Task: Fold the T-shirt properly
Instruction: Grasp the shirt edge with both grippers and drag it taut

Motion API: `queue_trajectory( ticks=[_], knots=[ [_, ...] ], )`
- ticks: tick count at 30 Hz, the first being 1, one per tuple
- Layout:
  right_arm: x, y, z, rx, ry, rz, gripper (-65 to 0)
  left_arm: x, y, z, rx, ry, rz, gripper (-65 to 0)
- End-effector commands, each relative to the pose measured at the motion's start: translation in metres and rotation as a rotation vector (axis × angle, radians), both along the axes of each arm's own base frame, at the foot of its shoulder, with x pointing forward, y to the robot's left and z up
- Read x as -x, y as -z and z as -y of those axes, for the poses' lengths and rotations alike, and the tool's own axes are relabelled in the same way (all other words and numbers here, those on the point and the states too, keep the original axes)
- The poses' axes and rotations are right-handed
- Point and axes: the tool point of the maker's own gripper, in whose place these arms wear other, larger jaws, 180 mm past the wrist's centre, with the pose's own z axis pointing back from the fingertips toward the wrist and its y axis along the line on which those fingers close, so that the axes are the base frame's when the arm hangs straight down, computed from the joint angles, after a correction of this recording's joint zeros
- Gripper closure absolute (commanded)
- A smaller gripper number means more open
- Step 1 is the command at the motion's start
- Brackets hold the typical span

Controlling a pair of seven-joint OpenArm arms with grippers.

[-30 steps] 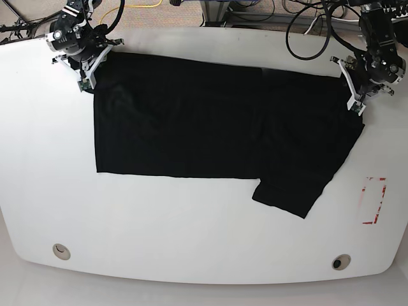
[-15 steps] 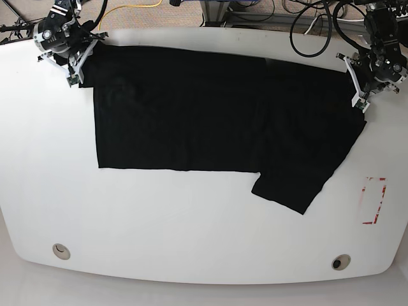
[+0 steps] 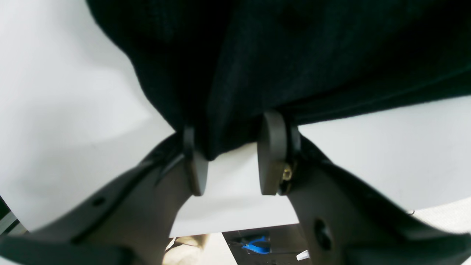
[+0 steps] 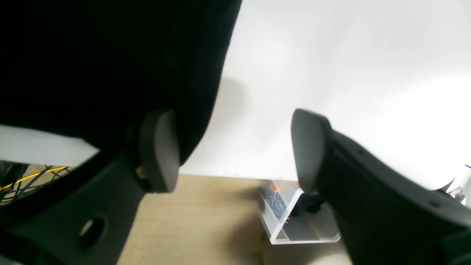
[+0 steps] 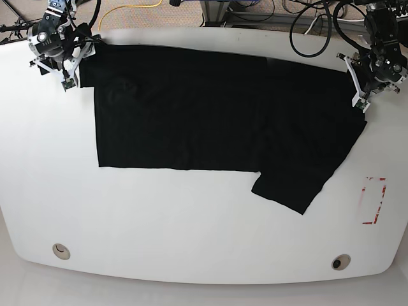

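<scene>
Across the far half of the white table (image 5: 191, 217) the black T-shirt (image 5: 210, 115) is spread flat, one sleeve trailing toward 5 o'clock. The cloth is judged light, limp and prone to wrinkling, best taken at corners and hems. At 2 o'clock its edge is seen between the parted pads of the left gripper (image 3: 232, 158); whether it is truly pinched cannot be told. At 10 o'clock the right gripper (image 4: 235, 147) is spread wide, cloth lying against one pad only. Ample bare tabletop is left from 4 to 8 o'clock; the far edge lies close.
</scene>
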Motion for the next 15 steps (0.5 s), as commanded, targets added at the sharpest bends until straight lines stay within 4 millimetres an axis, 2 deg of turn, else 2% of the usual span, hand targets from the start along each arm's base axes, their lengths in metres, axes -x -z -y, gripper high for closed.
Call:
queue_trajectory(
  ticks=[1,4,7,11,15],
  knots=[
    [-0.009,-0.011,0.009,0.039,0.000,0.030,-43.8,0.009,-0.002,-0.014,-0.063,-0.011,-0.047,-19.4],
    [-0.011,-0.014,0.013,0.051,-0.003,0.035,-43.8,0.006,-0.008,-0.016,-0.082,-0.008,-0.040,-23.3],
    [-0.015,-0.019,0.020,0.073,-0.015,0.039,-44.1,0.001,-0.021,-0.014,-0.111,0.007,-0.017,-31.4],
    [-0.018,-0.020,0.016,0.055,-0.020,0.056,-43.9,-0.005,-0.038,-0.012,-0.149,0.020,0.008,-41.3],
    [-0.024,-0.023,0.005,-0.003,-0.032,0.088,-43.9,-0.009,-0.053,-0.010,-0.185,0.032,0.030,-43.1]
  ],
)
